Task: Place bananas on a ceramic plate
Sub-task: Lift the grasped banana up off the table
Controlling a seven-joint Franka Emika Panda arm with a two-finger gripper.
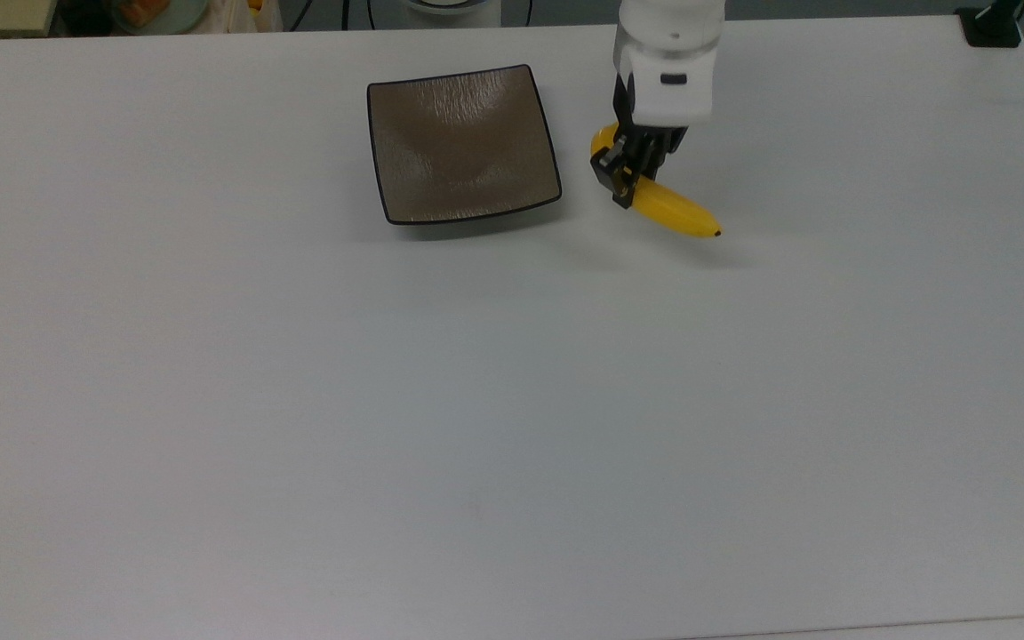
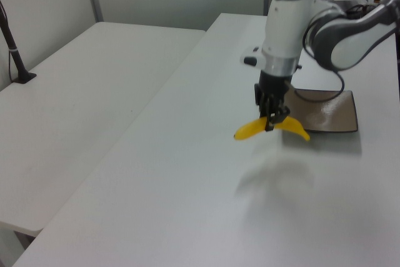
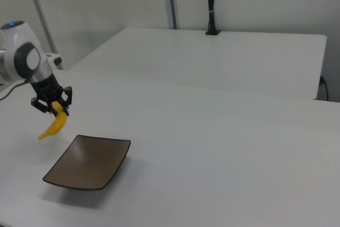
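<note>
The yellow banana (image 1: 674, 212) hangs in the air above the table, gripped near its middle by my gripper (image 1: 626, 180), which is shut on it. In the left view the banana (image 2: 250, 131) floats well above its shadow, with the gripper (image 2: 271, 122) pointing straight down. The right view has the banana (image 3: 54, 125) dangling under the gripper (image 3: 54, 108), up and to the right view's left of the plate. The square brownish-grey plate (image 1: 463, 142) with a black rim lies bare on the table, to the top view's left of the banana. It appears as plate (image 2: 328, 112) and plate (image 3: 90, 161) too.
The white table (image 1: 476, 400) stretches wide around the plate. A second white table (image 2: 81, 85) adjoins it. A black post base (image 1: 990, 27) stands at the top view's far right corner, and clutter (image 1: 156, 13) sits beyond the far left edge.
</note>
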